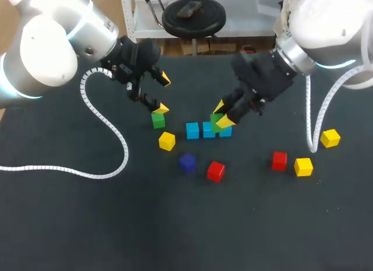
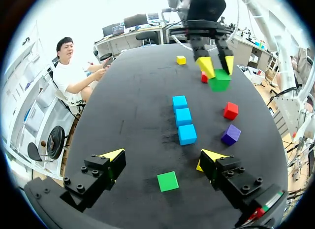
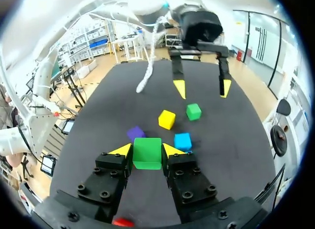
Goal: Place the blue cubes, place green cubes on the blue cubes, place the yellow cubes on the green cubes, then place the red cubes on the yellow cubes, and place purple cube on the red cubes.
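Three blue cubes (image 1: 192, 130) lie in a row at mid-table. Just above the row's right end, my right gripper (image 1: 222, 115) is shut on a green cube (image 1: 215, 120). In the right wrist view that green cube (image 3: 147, 152) sits between the fingers, with one blue cube (image 3: 182, 141) just ahead of it. My left gripper (image 1: 163, 94) stands open over a second green cube (image 1: 158, 120), which lies on the table ahead of its fingers (image 2: 168, 180). A yellow cube (image 1: 166, 141), a purple cube (image 1: 187, 162) and a red cube (image 1: 215, 171) lie nearer the front.
A red cube (image 1: 279, 161) and two yellow cubes (image 1: 303, 166) (image 1: 330, 138) lie at the right. The left arm's white coiled cable (image 1: 111, 131) trails over the table's left side. Bare black tabletop (image 1: 175, 236) fills the front.
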`<move>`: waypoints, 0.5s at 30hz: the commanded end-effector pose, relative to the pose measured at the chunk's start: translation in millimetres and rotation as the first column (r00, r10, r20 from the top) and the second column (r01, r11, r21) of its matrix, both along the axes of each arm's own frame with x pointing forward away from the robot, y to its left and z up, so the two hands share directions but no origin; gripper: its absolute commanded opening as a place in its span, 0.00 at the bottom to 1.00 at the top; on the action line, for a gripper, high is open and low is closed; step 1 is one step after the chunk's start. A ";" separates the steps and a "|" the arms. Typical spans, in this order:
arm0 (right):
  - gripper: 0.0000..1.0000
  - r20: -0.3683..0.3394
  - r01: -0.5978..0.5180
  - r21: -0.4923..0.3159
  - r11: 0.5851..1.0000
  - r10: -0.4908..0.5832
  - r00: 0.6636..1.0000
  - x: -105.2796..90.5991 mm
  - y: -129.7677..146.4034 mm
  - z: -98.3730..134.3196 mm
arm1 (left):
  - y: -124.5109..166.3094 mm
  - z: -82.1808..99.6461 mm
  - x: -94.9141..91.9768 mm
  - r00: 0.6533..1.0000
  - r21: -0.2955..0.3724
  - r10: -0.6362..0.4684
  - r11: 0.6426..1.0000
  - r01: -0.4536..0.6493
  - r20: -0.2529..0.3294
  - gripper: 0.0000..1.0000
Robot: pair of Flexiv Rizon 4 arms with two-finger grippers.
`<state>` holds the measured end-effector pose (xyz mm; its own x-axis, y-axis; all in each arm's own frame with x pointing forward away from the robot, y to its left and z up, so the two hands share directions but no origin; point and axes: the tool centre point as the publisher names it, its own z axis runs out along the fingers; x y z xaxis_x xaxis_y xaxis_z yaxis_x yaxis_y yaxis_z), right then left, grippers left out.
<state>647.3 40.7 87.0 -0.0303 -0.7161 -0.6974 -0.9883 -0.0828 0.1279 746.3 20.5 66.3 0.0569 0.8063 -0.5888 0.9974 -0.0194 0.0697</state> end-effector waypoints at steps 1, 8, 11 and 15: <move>0.00 -0.009 -0.005 -0.006 1.000 0.005 1.000 9.1 -10.3 -3.5 | 0.4 -0.6 2.1 1.000 -0.001 -0.005 1.000 0.005 -0.002 1.00; 0.00 -0.023 0.009 0.014 1.000 -0.009 1.000 13.6 -16.9 -4.8 | 0.4 -0.6 2.1 1.000 -0.001 -0.005 1.000 0.005 -0.002 1.00; 0.00 -0.041 0.009 0.059 0.998 -0.007 0.999 13.9 -16.3 -7.1 | 0.4 -0.6 2.1 1.000 -0.001 -0.005 1.000 0.005 -0.002 1.00; 0.00 -0.051 0.008 0.107 0.994 -0.002 0.999 13.2 -13.4 -11.3 | 0.4 -0.6 2.1 1.000 -0.001 -0.005 1.000 0.005 -0.002 1.00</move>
